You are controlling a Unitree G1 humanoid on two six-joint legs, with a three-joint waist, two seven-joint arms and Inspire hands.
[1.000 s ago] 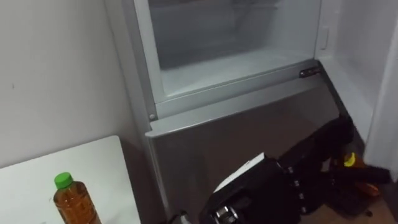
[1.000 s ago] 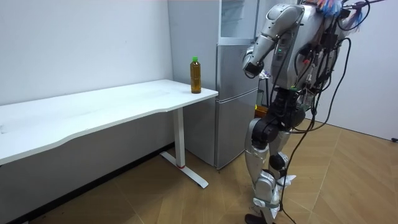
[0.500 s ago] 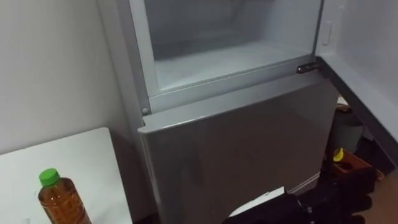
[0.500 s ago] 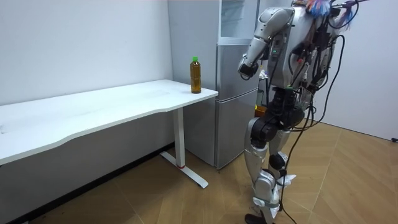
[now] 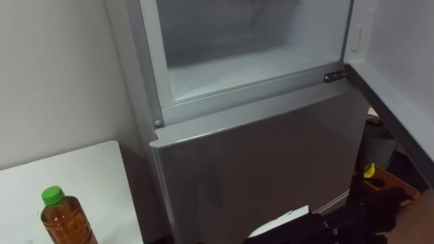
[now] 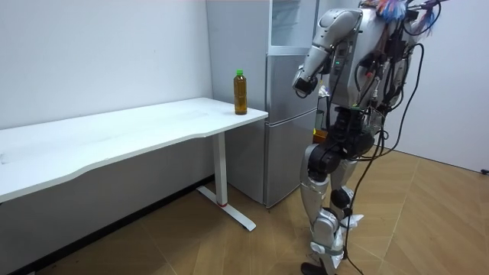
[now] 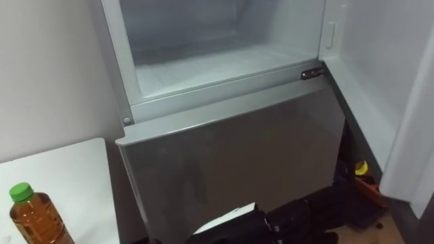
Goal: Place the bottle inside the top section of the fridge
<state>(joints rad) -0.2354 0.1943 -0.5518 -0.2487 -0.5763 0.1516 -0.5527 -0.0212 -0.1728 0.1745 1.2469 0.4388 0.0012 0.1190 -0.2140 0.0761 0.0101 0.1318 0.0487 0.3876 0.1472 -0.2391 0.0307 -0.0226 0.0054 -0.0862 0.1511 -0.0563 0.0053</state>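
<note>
Bottle (image 5: 62,218) upright on tabletop (image 5: 91,175), frame's lower left. Right hand (image 5: 285,232) at bottom centre, well right of it; open. Left-side reach looks shorter.

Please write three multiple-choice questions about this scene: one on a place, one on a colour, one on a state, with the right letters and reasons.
1. Where does the bottle stand? A) on a chair B) on the floor C) on the white table
2. What colour is its cap? A) red B) green C) white
3. How are the doors of the fridge? A) upper open, lower shut B) both shut C) both open
1 C: it stands on the table's corner beside the fridge. 2 B: the cap is green. 3 A: the upper compartment is open, the lower door shut.
</note>
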